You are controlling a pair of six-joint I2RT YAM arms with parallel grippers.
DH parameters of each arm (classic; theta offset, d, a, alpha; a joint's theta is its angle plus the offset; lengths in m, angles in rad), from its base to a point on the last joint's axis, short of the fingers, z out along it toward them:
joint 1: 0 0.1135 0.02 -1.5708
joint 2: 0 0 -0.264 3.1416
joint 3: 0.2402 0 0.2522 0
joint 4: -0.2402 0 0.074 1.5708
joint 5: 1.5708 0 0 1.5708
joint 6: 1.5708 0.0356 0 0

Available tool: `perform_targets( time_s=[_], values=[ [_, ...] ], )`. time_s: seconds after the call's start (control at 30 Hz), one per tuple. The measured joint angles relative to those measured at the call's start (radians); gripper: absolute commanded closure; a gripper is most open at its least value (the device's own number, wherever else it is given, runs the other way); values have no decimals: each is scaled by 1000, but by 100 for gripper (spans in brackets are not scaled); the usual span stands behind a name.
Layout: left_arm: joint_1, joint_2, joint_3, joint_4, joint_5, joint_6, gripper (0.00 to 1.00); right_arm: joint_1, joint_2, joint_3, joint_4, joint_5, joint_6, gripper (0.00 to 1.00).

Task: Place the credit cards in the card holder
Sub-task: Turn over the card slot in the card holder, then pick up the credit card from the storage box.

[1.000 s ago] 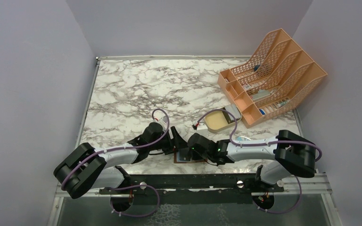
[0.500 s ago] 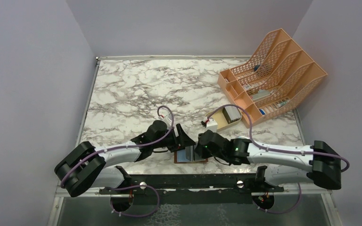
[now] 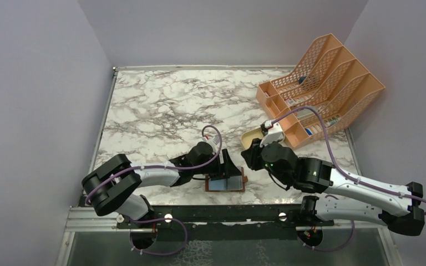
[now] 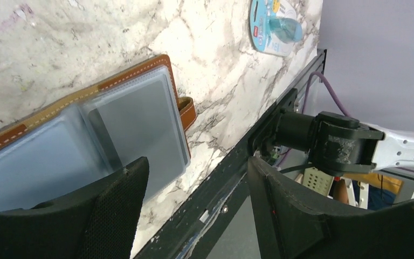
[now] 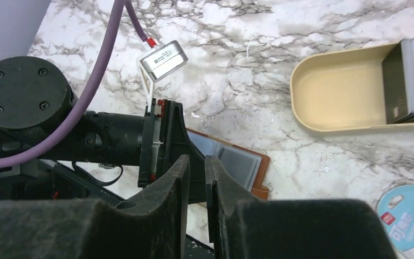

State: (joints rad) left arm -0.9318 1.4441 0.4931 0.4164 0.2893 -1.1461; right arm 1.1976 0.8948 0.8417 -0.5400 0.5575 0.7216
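Note:
The brown card holder [image 3: 226, 184] lies unfolded near the table's front edge, its greyish clear sleeves [image 4: 135, 113] facing up. My left gripper [image 3: 234, 170] stands open over its right half, and one fingertip [image 4: 132, 178] is over a sleeve. It shows in the left wrist view [image 4: 197, 172] with nothing between its jaws. My right gripper [image 5: 197, 162] hangs above and to the right of the holder [image 5: 240, 162], jaws a narrow gap apart and empty. A stack of credit cards [image 5: 412, 81] stands on edge in the tan tray [image 5: 334, 91].
An orange mesh file rack [image 3: 321, 88] stands at the back right. A blue-and-clear packet [image 5: 409, 218] lies right of the holder, near the front edge. The black frame rail [image 4: 232, 178] runs along that edge. My right arm hides most of the tray [image 3: 249, 138] from above.
My right gripper has lifted off the holder and drawn back to the right, its jaws parting a little. The left gripper has slid right along the holder, still open.

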Motion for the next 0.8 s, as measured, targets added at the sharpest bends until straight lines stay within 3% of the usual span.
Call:
perform_targets(
  time_s=[0.27, 0.4, 0.5, 0.67, 0.8],
  values=[
    [0, -82, 1, -83, -83, 54, 27, 0, 78, 46, -28, 74, -103, 79],
    [0, -182, 31, -233, -183, 117, 11, -32, 127, 68, -35, 96, -160, 79],
    [0, -253, 50, -327, -260, 159, 1, -107, 169, 78, -23, 87, -203, 76],
    [1, -361, 50, -443, -352, 200, 1, -255, 284, 81, 13, 45, -267, 67],
    [1, -410, 51, -533, -402, 235, 1, -340, 414, 123, 11, 44, -335, 65]
  ],
)
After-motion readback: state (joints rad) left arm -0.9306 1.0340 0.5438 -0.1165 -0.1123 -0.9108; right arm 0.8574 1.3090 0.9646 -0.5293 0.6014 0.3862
